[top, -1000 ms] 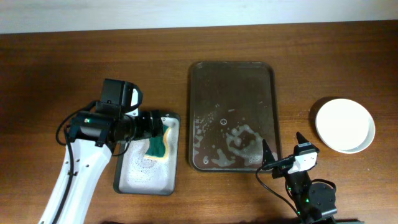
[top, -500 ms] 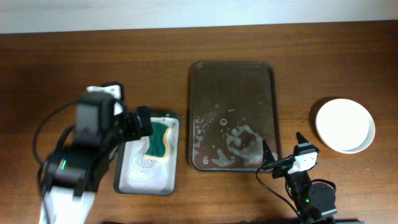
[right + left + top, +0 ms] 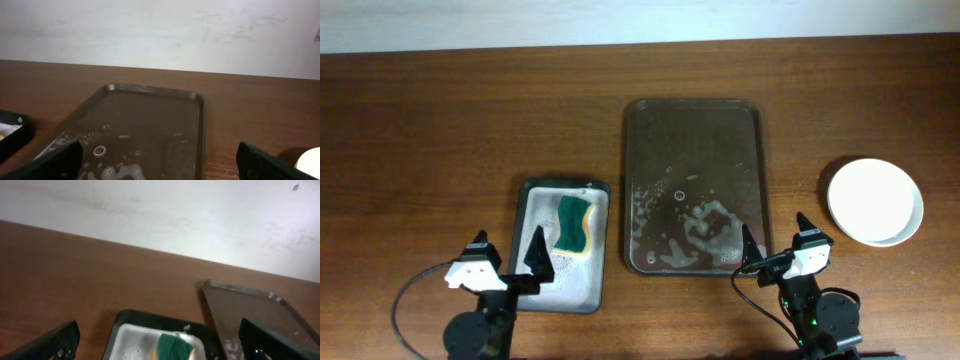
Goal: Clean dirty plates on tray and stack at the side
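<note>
Sponge [image 3: 573, 226] at nine o'clock is not held by left gripper [image 3: 508, 245], wide open like right gripper [image 3: 772, 232]; cleaning is judged done.

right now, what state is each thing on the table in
plates, white with no smears showing, apparently stacked on the table right of the tray
tray, no plates on it, wet with suds
sponge, lying in the grey tray
grey tray, soapy inside
left fingers, open, holding nothing
right fingers, open, holding nothing
</note>
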You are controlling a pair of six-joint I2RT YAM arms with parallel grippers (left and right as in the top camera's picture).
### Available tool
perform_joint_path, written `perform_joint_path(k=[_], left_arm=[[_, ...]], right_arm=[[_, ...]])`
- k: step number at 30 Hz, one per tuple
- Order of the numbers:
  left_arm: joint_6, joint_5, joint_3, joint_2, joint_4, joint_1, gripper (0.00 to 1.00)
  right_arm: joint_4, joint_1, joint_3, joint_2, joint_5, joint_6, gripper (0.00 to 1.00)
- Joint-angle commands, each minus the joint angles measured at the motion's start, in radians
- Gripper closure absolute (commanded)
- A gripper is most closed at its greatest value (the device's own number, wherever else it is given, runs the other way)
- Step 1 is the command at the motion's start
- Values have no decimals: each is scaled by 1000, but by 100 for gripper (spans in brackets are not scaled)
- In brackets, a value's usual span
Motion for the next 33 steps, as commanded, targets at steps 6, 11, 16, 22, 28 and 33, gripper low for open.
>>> perform_joint_path(k=[6, 11, 16, 22, 28, 33], left_arm=[[19, 37, -157, -12, 167, 4, 0], [19, 37, -157, -12, 166, 4, 0], [20, 37, -157, -12, 166, 4, 1], [19, 37, -157, -12, 166, 4, 0], [19, 37, -157, -12, 166, 3, 0], [20, 37, -157, -12, 166, 4, 0]], right_arm=[[-5, -7, -6, -5, 12, 5, 1], [-5, -7, -6, -5, 12, 5, 1], [-5, -7, -6, -5, 12, 5, 1], [-5, -7, -6, -5, 12, 5, 1], [-5, -7, -6, -5, 12, 5, 1], [-5, -7, -6, -5, 12, 5, 1]])
